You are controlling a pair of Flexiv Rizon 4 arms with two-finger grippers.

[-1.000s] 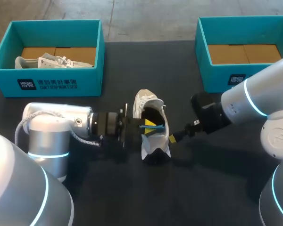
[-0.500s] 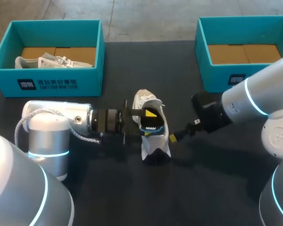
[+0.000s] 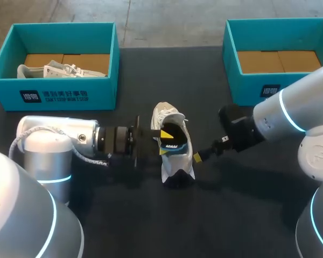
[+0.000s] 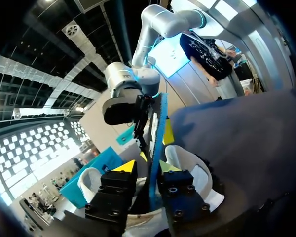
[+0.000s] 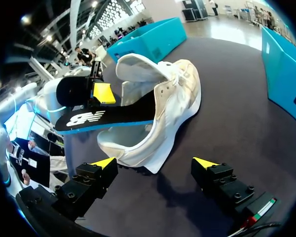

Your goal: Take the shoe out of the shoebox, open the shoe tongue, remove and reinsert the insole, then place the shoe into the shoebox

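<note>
Left gripper point(image 4: 148, 167) clamped insole point(image 5: 108, 118), partly out of shoe point(image 5: 172, 103), for removal. Right gripper point(image 5: 154, 163) wide at shoe's 3 o'clock, probably bracing it.

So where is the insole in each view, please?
Head view: insole sticks out of the white shoe, mid-table.
Left wrist view: insole edge-on, gripped between the left arm's fingers.
Right wrist view: insole ahead of the right arm's fingers, above the shoe's opening.
Shared landmark: the white shoe.

A robot test bench: my left silver arm point(image 3: 59, 145) and right silver arm point(image 3: 290, 115) flank a dark table point(image 3: 231, 215) bearing two teal cardboard shoeboxes point(image 3: 59, 94).
</note>
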